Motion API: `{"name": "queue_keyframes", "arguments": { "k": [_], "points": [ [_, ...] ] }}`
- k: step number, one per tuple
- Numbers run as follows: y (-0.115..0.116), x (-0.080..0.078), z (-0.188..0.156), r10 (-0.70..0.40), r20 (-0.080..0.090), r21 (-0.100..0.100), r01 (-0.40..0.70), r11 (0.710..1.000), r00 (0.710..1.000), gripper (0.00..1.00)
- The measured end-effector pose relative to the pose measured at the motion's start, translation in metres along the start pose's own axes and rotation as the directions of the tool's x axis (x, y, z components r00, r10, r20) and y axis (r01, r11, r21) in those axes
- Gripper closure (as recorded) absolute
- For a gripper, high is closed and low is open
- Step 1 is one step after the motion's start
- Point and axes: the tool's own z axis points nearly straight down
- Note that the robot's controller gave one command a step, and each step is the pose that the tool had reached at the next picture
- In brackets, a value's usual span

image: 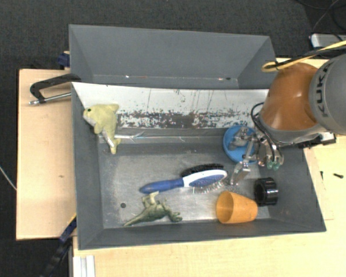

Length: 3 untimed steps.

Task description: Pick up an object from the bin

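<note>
Hairbrush [187, 182] just left of claw [241, 172]

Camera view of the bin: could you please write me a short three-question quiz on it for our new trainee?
1. True or false: the orange cup stands upright.
2. Which of these lies nearest the gripper? A) green dinosaur B) brush C) yellow plush toy
3. What colour is the brush's handle?

Key: 1 false, it lies on its side; 2 B, the gripper is at the right end of the brush's head; 3 blue.
</note>
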Motion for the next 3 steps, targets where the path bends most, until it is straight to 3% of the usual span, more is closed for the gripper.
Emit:
{"name": "queue_keyframes", "arguments": {
  "k": [1,2,3],
  "points": [
    [-0.002,-0.002,-0.004,0.001,0.004,0.003,-0.001,1.000,1.000,1.00],
    [-0.001,-0.006,-0.073,0.001,0.008,0.000,-0.001,1.000,1.000,1.00],
    [-0.001,-0.009,-0.108,0.001,0.005,-0.001,-0.001,1.000,1.000,1.00]
  ]
}}
